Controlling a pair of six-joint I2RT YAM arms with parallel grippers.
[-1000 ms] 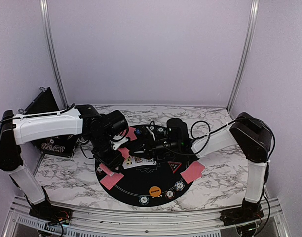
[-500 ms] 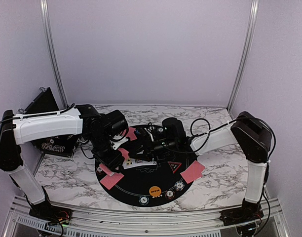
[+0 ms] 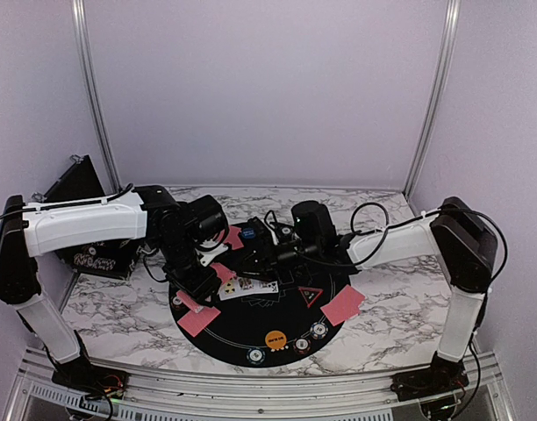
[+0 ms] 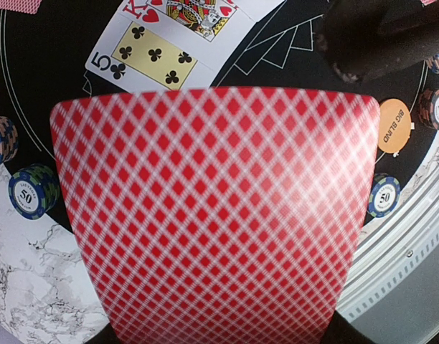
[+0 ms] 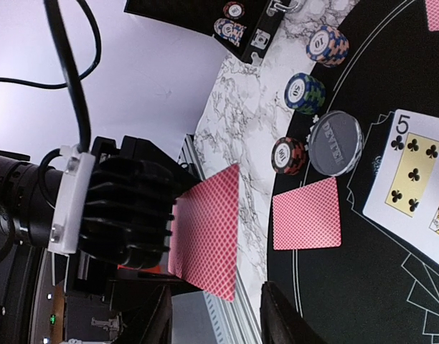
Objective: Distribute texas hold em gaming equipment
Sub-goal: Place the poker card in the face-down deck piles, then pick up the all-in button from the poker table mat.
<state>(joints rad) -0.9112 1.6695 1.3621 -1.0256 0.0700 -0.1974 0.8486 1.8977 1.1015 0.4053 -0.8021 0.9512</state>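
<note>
Left claw (image 5: 175, 222) is seen closed on a deck of red-backed cards (image 4: 212, 215); right claw (image 5: 216, 319) is seen parted, with nothing held.

The held deck is kept clear of the surface, over the left part of the black mat (image 3: 251, 326) on the marble tabletop (image 3: 110, 303). Face up on the mat, the five of clubs (image 4: 149, 56) is overlapped by the king of hearts (image 4: 198, 11). A face-down card (image 5: 307, 213) is noted near the mat's rim, just beside the grey dealer button (image 5: 336, 143). Three stacks of poker chips (image 5: 304, 93) are lined up on the mat along that rim. The orange big-blind disc (image 4: 394, 125) and the red triangle marker (image 3: 310, 294) are lying on the mat, well apart.
</note>
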